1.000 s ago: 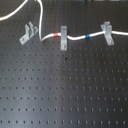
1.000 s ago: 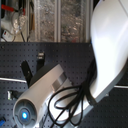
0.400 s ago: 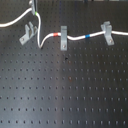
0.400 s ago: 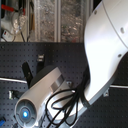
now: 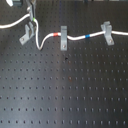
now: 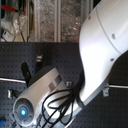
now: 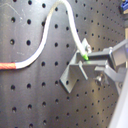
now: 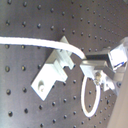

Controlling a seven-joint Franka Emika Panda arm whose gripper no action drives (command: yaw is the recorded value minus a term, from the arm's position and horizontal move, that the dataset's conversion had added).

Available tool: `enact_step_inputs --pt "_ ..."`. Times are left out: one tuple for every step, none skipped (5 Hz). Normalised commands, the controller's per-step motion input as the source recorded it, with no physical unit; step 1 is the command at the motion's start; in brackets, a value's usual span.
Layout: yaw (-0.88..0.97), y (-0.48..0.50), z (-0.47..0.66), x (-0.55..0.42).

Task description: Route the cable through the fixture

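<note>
Black perforated board [image 5: 65, 95] fills the first exterior view. We see our gripper [image 5: 33, 19] at the far left, clenched on the cable [image 5: 75, 38] right above the fixture [image 5: 27, 33]. From the fingers the white cord loops down, then runs through two squarely facing clips [image 5: 64, 38].

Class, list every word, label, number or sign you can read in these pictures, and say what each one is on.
None can be read.
The cable, fixture, board and arm carry no print.
Items on the shelves are too blurred to read.
</note>
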Motion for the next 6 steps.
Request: enact_step_inputs --pt "0.01 0.314 0.26 -0.024" --pt "0.0 0.242 0.26 -0.096" --pt "0.0 0.114 0.05 -0.164" --pt "0.0 0.004 0.04 -0.225" --pt "0.0 -0.141 0.07 -0.379" --pt "0.0 -0.154 0.02 -0.368"
